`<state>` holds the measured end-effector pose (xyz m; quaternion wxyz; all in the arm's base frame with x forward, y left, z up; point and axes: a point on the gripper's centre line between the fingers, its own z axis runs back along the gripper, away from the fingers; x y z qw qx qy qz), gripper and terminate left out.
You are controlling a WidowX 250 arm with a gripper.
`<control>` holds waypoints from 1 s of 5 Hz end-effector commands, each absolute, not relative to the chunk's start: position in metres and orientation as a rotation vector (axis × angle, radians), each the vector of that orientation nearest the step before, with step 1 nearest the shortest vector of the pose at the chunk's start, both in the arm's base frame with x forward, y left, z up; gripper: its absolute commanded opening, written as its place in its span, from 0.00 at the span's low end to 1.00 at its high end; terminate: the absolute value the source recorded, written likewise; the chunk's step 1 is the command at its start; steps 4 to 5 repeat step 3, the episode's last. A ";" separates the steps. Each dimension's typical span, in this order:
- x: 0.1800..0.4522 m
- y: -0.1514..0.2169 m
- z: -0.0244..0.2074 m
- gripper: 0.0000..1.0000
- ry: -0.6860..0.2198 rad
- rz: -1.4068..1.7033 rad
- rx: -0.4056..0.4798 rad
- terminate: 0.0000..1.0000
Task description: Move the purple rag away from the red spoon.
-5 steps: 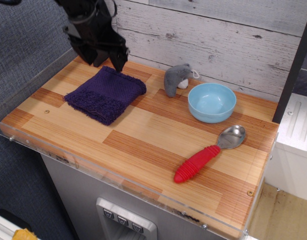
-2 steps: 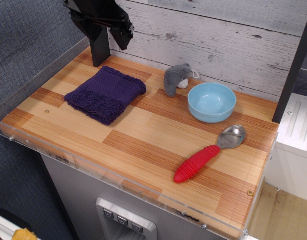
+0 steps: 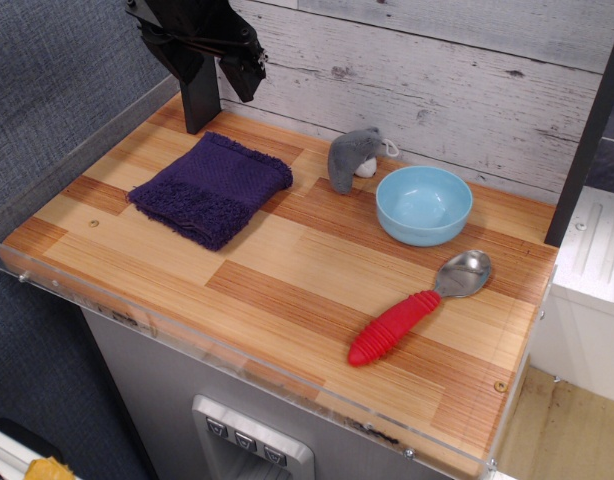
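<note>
The purple rag (image 3: 211, 187) lies folded flat on the left part of the wooden tabletop (image 3: 287, 270). The red spoon (image 3: 417, 307) lies at the right front, its red ribbed handle pointing to the front and its silver bowl toward the back right. The rag and the spoon are far apart. My black gripper (image 3: 221, 100) hangs above the rag's far edge at the back left. It is open and holds nothing. A black post stands close behind the rag.
A light blue bowl (image 3: 423, 205) stands at the back right, just behind the spoon. A small grey plush toy (image 3: 351, 156) stands left of the bowl by the plank wall. A clear acrylic rim (image 3: 187, 335) runs along the table's front and left edges.
The gripper has risen from the rag's far edge, where it was low a second ago. The rag stays put, and so do the spoon, bowl and toy.
</note>
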<state>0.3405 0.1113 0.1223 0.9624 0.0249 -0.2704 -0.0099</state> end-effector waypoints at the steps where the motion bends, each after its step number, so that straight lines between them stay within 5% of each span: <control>1: 0.336 0.112 0.140 1.00 -0.592 -0.033 0.068 0.00; 2: 0.336 0.112 0.140 1.00 -0.592 -0.033 0.068 0.00; 3: 0.336 0.112 0.140 1.00 -0.592 -0.033 0.068 1.00; 5: 0.336 0.112 0.140 1.00 -0.592 -0.033 0.068 1.00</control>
